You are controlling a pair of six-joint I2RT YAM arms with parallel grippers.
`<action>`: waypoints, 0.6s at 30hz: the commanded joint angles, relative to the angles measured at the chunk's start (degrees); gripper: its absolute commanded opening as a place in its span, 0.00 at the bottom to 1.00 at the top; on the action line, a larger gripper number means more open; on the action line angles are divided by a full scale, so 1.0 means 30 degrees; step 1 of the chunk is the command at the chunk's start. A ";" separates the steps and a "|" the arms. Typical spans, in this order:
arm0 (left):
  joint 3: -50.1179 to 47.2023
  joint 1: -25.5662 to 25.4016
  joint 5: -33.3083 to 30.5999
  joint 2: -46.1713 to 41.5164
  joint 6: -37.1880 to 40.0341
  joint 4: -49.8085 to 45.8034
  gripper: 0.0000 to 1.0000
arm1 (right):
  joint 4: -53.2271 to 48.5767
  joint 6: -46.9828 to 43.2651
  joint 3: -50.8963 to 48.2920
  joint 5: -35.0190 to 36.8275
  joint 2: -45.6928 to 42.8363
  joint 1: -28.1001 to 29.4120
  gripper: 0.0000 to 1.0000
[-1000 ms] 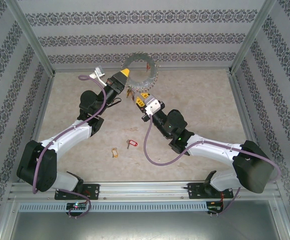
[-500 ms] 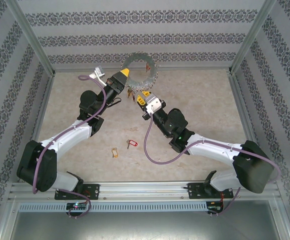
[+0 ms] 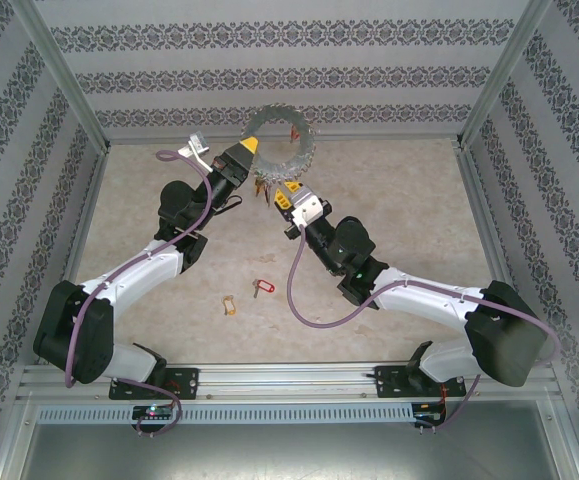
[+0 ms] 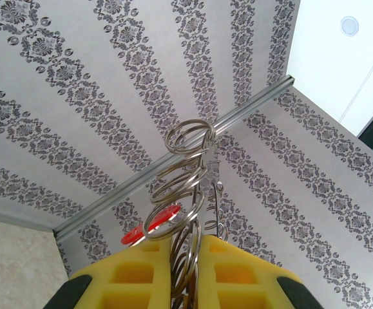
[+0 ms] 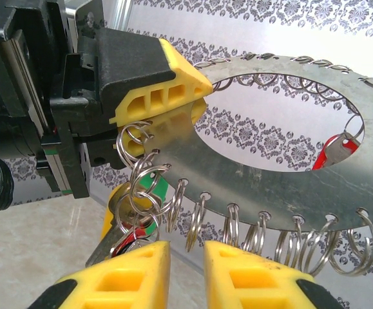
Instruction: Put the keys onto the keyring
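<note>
I am clamping my left gripper (image 3: 241,157) (image 4: 186,264) (image 5: 170,90) tight on the rim of the large flat silvery metal keyring (image 3: 302,152) (image 4: 185,187) (image 5: 289,193) fringed with split rings, and holding it raised. My right gripper (image 3: 282,191) (image 5: 185,261) is hovering just beneath its edge, jaws narrowly apart and grasping nothing. The small red-tagged key (image 3: 262,287) and the small tan-tagged key (image 3: 230,304) are lying near each other on the beige speckled tabletop (image 3: 409,190), well apart from both grippers.

Keyring (image 5: 289,187) cut by right edge; red-tag key (image 3: 262,287), tan-tag key (image 3: 229,304) too small.
</note>
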 commanded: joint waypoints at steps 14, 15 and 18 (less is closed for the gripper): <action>-0.0053 -0.0491 -0.0286 -0.0709 -0.0195 0.1211 0.00 | 0.0893 -0.0012 0.1196 0.1659 0.0738 -0.0086 0.21; -0.0061 -0.0498 -0.0326 -0.0735 -0.0200 0.1193 0.00 | 0.0869 -0.0001 0.1181 0.1714 0.0760 -0.0086 0.20; -0.0115 -0.0491 -0.0372 -0.0825 -0.0173 0.1134 0.00 | 0.0824 -0.0035 0.1211 0.1660 0.0813 -0.0057 0.19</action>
